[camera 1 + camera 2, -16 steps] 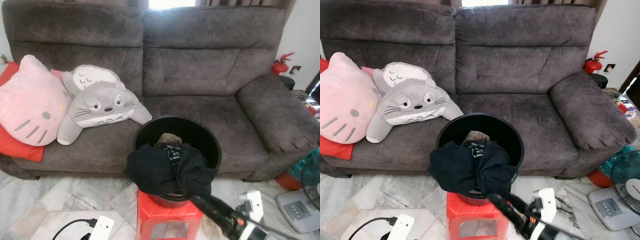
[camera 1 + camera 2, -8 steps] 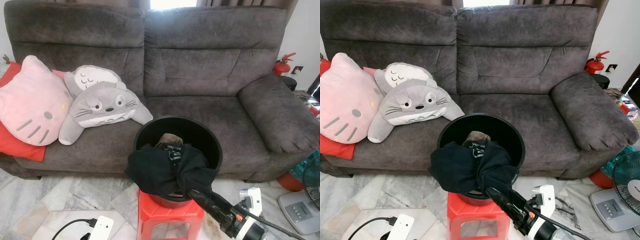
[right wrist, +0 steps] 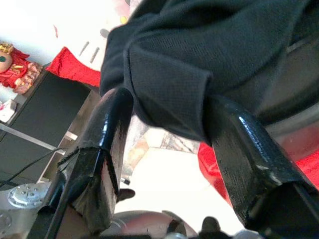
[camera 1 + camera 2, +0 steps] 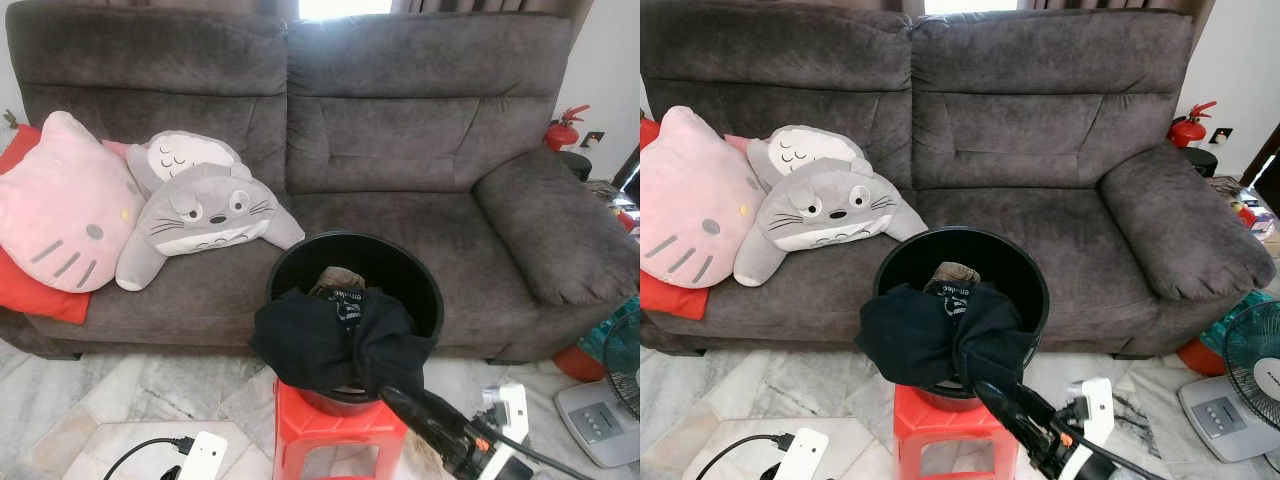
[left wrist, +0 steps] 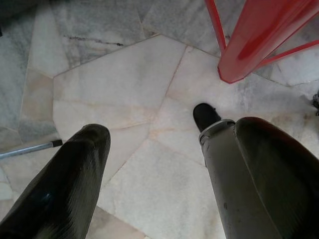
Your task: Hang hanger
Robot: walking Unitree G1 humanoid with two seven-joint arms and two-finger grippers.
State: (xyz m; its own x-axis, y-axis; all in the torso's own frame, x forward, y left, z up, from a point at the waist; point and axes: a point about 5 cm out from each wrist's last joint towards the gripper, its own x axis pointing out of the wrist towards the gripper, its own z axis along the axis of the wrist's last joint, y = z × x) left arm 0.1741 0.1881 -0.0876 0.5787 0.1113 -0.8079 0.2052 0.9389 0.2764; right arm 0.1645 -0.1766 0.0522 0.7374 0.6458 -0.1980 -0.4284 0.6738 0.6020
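We see right gripper (image 3: 167, 124) jaws apart, straddling the hanging fold of black garment (image 4: 330, 338) draped over black bucket (image 4: 425, 290) rim, red stool (image 4: 335, 430) just below, left gripper (image 5: 154, 149) jaws apart over bare marble floor (image 5: 124, 89).

The left gripper (image 5: 154, 164) hangs with its two black fingers (image 5: 65, 189) spread apart above a pale marble floor (image 5: 114, 84), a red stool (image 5: 259, 40) leg nearby and a thin grey rod (image 5: 27, 149) beside one finger.
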